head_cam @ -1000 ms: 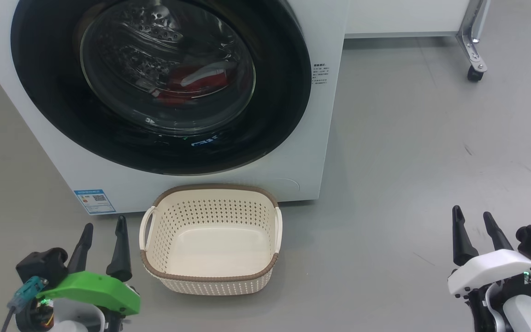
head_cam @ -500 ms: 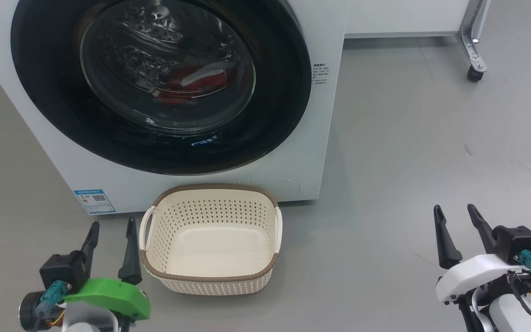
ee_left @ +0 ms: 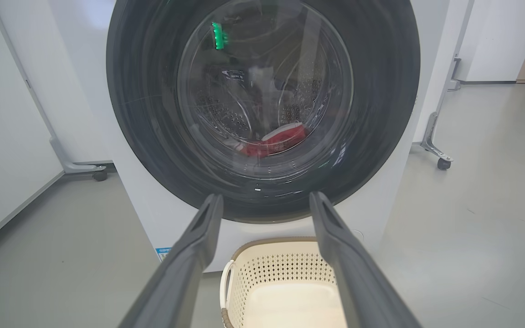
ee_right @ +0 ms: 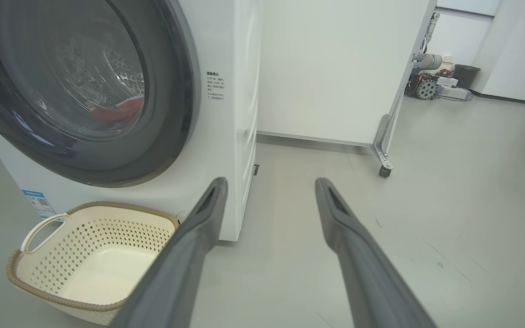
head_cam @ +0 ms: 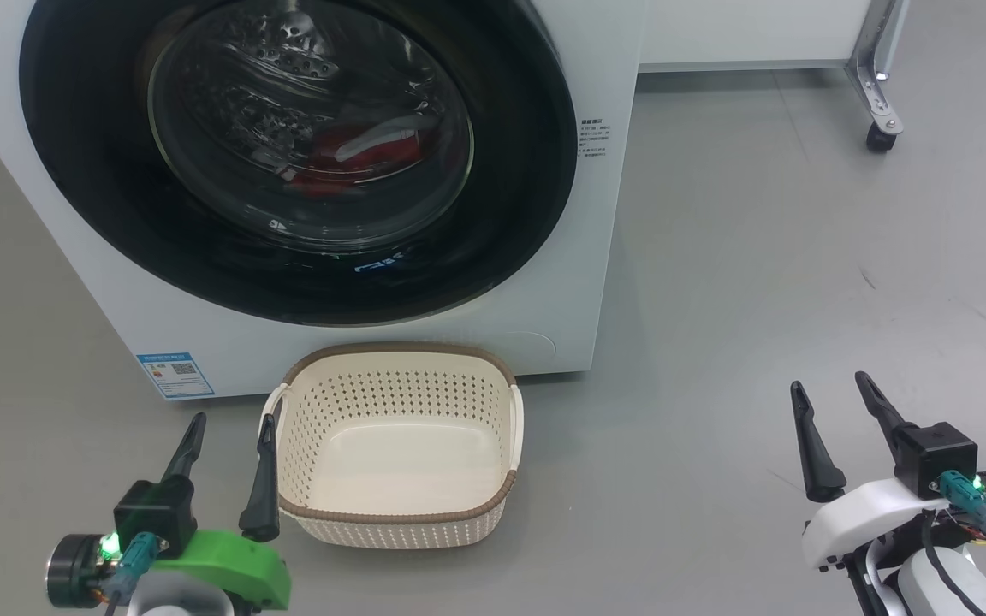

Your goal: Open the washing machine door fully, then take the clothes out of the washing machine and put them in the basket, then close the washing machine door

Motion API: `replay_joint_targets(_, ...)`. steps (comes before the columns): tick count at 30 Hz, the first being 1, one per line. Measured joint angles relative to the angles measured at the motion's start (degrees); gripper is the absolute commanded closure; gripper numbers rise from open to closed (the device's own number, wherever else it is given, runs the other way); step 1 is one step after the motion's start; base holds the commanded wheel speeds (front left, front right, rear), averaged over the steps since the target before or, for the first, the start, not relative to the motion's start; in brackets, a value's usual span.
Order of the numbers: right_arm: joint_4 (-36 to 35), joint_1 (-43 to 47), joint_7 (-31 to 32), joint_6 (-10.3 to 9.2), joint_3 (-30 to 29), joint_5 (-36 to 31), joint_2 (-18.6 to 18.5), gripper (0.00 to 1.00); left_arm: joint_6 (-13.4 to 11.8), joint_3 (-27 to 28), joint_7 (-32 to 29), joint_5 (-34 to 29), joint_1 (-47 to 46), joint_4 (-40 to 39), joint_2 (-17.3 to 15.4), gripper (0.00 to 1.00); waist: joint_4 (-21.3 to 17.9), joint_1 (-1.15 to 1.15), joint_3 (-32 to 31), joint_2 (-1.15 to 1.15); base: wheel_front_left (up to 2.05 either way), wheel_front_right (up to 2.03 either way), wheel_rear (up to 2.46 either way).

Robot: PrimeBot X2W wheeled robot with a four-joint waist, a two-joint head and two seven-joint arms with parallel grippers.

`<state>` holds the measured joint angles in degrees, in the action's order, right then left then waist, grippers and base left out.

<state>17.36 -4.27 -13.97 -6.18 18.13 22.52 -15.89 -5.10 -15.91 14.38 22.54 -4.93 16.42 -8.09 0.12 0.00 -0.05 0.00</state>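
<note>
The left gripper (head_cam: 233, 421) and the right gripper (head_cam: 828, 382) both hang low, fingers spread and empty, the left just beside a handle of the empty cream basket (head_cam: 399, 349), which sits on the floor at the foot of the washing machine (head_cam: 608, 257). The washing machine door (head_cam: 527, 171) is shut flush: stiff, glossy and likely slippery, with no handle I can make out, so an edge of its black rim seems the hold. Behind its glass the red-and-white clothes (head_cam: 356, 150) lie low in the drum, soft and light, probably best pinched at a bunched fold.
</note>
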Motion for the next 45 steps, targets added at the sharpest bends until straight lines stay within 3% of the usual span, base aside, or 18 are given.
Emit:
replay_joint_targets(12,0.15,-0.01,-0.04,0.03,-0.23,-0.59,0.00,0.00,0.00,0.60,0.00,-0.47,-0.01,1.12,0.45,0.00,0.02,0.00,-0.01,0.00,0.00,0.00,0.00)
replay_joint_targets(14,0.13,-0.01,-0.04,0.10,-0.25,-0.86,0.00,1.00,0.00,0.69,0.00,-0.58,-0.01,1.20,0.54,0.00,0.02,0.00,0.00,0.00,0.00,0.00,0.00)
replay_joint_targets(27,0.14,-0.01,-0.05,1.02,-0.27,-0.99,-0.22,1.00,0.22,1.55,0.00,-0.97,-0.03,1.29,1.25,0.00,0.24,0.00,0.21,0.00,0.00,0.00,0.00)
replay_joint_targets(36,0.59,-0.05,-0.04,2.71,-2.68,3.82,1.40,1.00,0.40,1.91,0.00,-1.77,-0.08,0.93,1.37,0.00,0.55,0.00,1.22,0.00,0.00,0.00,0.00)
replay_joint_targets(45,0.34,-2.64,1.91,7.44,-10.05,21.28,8.33,1.00,0.96,2.13,0.00,-2.85,-1.22,-0.73,1.77,0.00,1.17,0.00,4.05,0.00,0.00,0.00,0.00)
